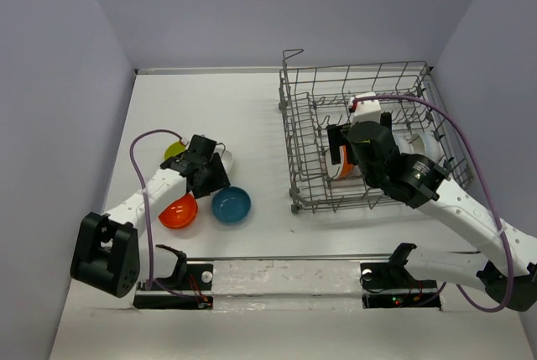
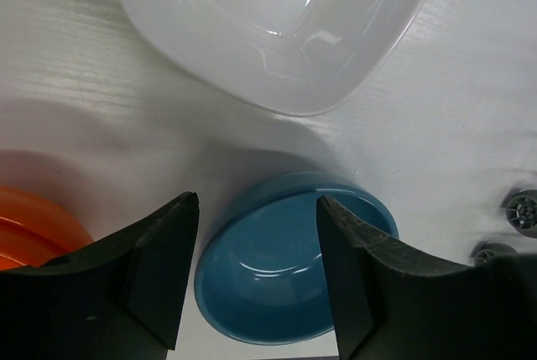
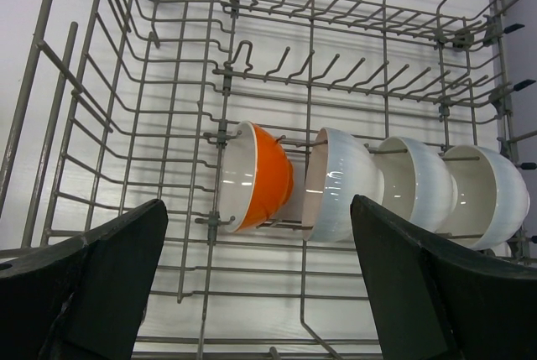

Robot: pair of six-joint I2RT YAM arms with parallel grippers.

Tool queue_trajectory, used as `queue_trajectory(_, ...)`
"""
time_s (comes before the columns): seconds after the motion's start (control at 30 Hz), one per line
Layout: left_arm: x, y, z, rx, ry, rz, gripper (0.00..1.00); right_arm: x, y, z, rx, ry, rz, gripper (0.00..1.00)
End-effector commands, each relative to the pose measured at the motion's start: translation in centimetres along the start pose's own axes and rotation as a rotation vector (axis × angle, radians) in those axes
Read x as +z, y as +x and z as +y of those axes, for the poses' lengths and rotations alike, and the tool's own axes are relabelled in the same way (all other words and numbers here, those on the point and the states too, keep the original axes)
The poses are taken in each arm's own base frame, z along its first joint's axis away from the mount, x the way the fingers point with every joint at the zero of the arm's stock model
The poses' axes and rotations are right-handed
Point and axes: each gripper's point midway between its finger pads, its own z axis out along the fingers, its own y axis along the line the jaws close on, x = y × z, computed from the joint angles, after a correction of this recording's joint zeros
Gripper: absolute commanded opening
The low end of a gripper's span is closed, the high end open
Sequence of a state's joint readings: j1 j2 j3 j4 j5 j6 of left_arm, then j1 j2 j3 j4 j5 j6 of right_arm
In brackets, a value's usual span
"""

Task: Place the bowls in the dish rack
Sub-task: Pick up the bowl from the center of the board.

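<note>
On the table at left lie an orange-red bowl (image 1: 178, 211), a blue bowl (image 1: 231, 205), a yellow-green bowl (image 1: 174, 150) and a white bowl (image 1: 223, 159). My left gripper (image 1: 208, 171) hovers open among them, holding nothing. In the left wrist view its fingers frame the blue bowl (image 2: 294, 259), with the white bowl (image 2: 277, 24) beyond. My right gripper (image 1: 337, 154) hangs open above the dish rack (image 1: 361, 83). Its wrist view shows an orange bowl (image 3: 267, 175) and three white bowls (image 3: 340, 184) (image 3: 415, 184) (image 3: 488, 194) standing on edge in a row between the tines, just beyond the empty gripper (image 3: 258, 205).
The orange-red bowl's rim (image 2: 33, 226) shows at the left of the left wrist view, and rack wheels (image 2: 524, 209) at its right. The rack's raised corner handle (image 1: 291, 54) stands at the back left. Grey walls enclose the table.
</note>
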State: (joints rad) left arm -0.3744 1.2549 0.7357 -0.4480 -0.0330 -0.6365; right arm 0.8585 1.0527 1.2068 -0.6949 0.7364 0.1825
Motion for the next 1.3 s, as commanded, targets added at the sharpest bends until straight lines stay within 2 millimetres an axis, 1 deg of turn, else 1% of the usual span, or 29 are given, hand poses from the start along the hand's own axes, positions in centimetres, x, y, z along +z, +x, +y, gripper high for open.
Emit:
queue_trajectory(0.0,-1.7,-0.7,-0.7,0.025,0.015,-0.027,0.67,-0.3,-1.0,0.1,0.029,-0.013,-0.040,0.95)
queue_trajectory(0.17,-1.9,-0.1,-0.8,0.042,0.015,-0.006,0.67,-0.3,-1.1,0.1,0.029,-0.009,-0.041,0.95)
queue_trajectory(0.33,-2.0,0.5,-0.5,0.055,0.002,0.019,0.67,-0.3,-1.1,0.1,0.031,-0.011,-0.043,0.96)
queue_trajectory(0.53,-1.4,1.1,-0.4,0.071,-0.007,0.055,0.67,-0.4,-1.1,0.0,0.029,-0.012,-0.043,0.96)
queue_trajectory(0.83,-0.9,2.1,-0.8,0.096,0.001,0.088,0.55,-0.5,-1.1,0.0,0.033,-0.015,-0.047,0.96)
queue_trajectory(0.9,-0.8,2.3,-0.9,0.099,-0.001,0.092,0.54,-0.5,-1.1,0.0,0.032,-0.013,-0.046,0.96)
queue_trajectory(0.93,-0.7,2.4,-0.9,0.102,-0.001,0.095,0.51,-0.4,-1.1,0.0,0.032,-0.013,-0.046,0.96)
queue_trajectory(1.0,-0.6,2.5,-0.9,0.105,-0.001,0.098,0.50,-0.4,-1.1,0.0,0.030,-0.016,-0.044,0.96)
queue_trajectory(1.03,-0.6,2.6,-0.9,0.106,-0.002,0.100,0.48,-0.4,-1.0,0.1,0.029,-0.017,-0.043,0.96)
queue_trajectory(1.1,-0.4,2.8,-0.9,0.108,-0.005,0.106,0.47,-0.4,-1.0,0.1,0.031,-0.019,-0.045,0.96)
queue_trajectory(1.17,-0.3,3.3,-1.3,0.108,0.017,0.127,0.46,-0.5,-1.1,0.1,0.033,-0.019,-0.046,0.96)
queue_trajectory(1.27,-0.2,3.7,-1.4,0.115,0.016,0.138,0.43,-0.5,-1.1,0.1,0.033,-0.021,-0.046,0.96)
